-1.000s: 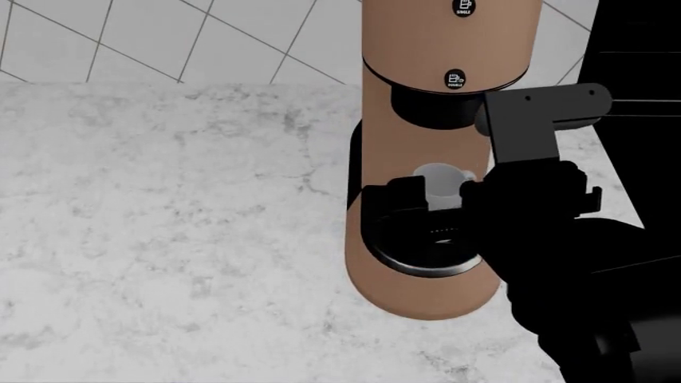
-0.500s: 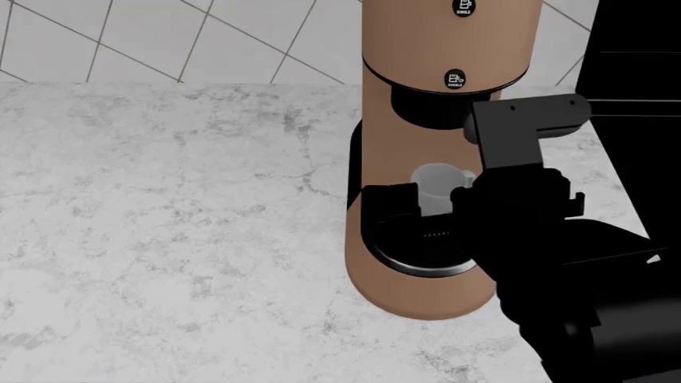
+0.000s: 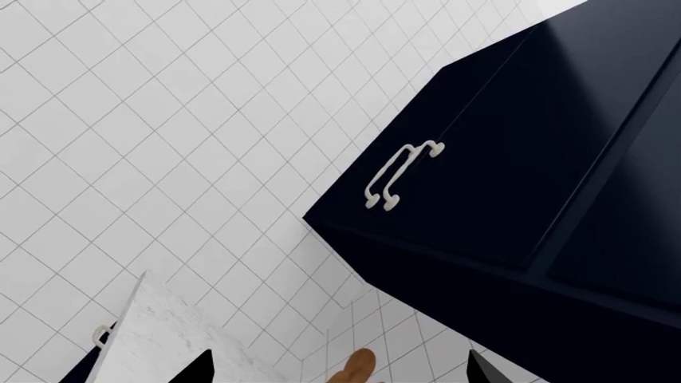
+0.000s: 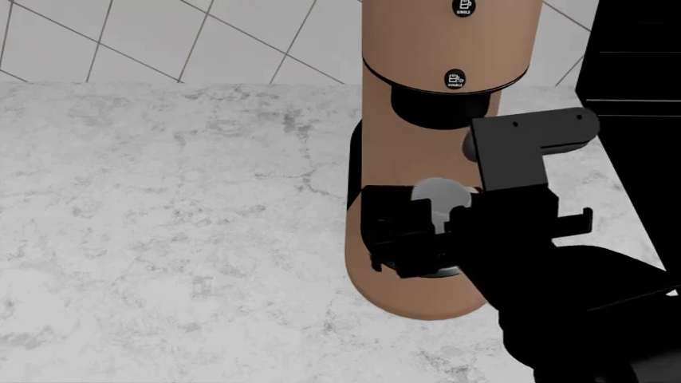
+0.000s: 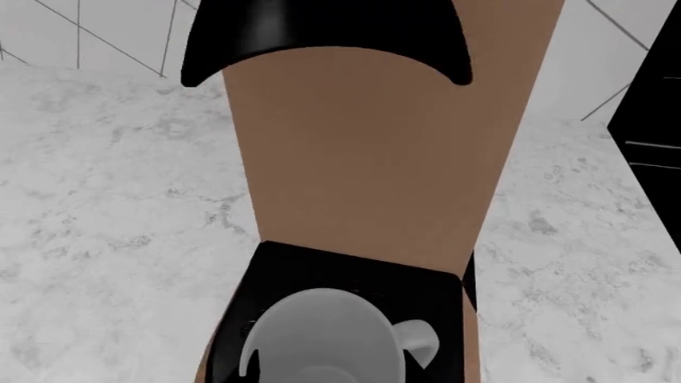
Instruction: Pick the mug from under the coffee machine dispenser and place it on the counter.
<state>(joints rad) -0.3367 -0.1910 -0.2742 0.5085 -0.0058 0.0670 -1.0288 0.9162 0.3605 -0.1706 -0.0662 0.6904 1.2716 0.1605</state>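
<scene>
The tan coffee machine dispenser [image 4: 426, 48] stands on the white marble counter [image 4: 159, 207], with its black spout head [image 4: 436, 108] above the drip tray. My right gripper [image 4: 442, 225] reaches in under the spout, with a black finger on each side of the white-grey mug [image 4: 445, 191], and looks shut on it. The right wrist view shows the mug [image 5: 319, 335] close up from above, with its handle [image 5: 420, 343] to one side, in front of the tan column [image 5: 362, 159]. My own fingertips are at the bottom of that frame. My left gripper [image 3: 340, 373] is open, empty and points upward.
A black appliance front [image 4: 639, 56] stands right of the machine. A white tiled wall [image 4: 159, 40] runs behind the counter. A sliver of the tray's silver rim [image 4: 431, 273] shows below my gripper. The left wrist view shows a dark wall cabinet [image 3: 511, 183] with pale handles.
My right gripper has come nearer and lower in the head view and now covers most of the drip tray. Its fingers have narrowed around the mug. The mug has shifted slightly with them.
</scene>
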